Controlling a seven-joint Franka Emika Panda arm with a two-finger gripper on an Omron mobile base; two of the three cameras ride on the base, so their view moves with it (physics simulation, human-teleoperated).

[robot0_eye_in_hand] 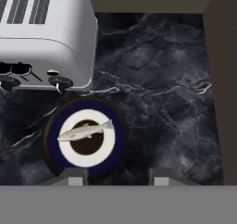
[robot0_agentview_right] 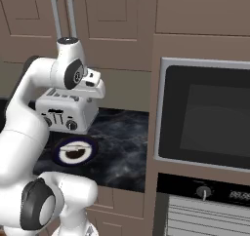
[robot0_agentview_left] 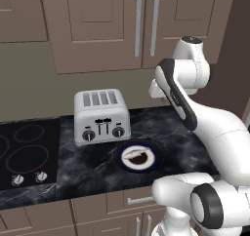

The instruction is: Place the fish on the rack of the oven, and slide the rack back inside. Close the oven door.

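1. In the hand view the jaws' two finger tips (robot0_eye_in_hand: 77, 177) stand apart with only bare air between them, open and gripping nothing, high above the counter (robot0_eye_in_hand: 162, 107).
2. Below and toward the left tip lies the fish (robot0_eye_in_hand: 85, 131), slim and pale, across the white middle of a round blue-rimmed plate (robot0_eye_in_hand: 115, 149); it rests over a dark brown patch in the plate's centre.
3. The plate sits flat on the dark marbled counter, just in front of a silver four-slot toaster (robot0_eye_in_hand: 46, 38) with black knobs and levers on its face.
4. In the left base view the white arm (robot0_agentview_left: 195, 113) arches up over the counter, to the right of the toaster and plate.
5. Left of the toaster is a black cooktop (robot0_agentview_left: 27, 154) with ring marks and small knobs.
6. Brown wooden cabinets (robot0_agentview_left: 112, 25) with silver handles hang behind.
7. In the right base view the oven (robot0_agentview_right: 205, 118) stands to the right of the counter; it is open, its rack showing below a control strip and knob; the dark glass front in silver trim above is the microwave's.
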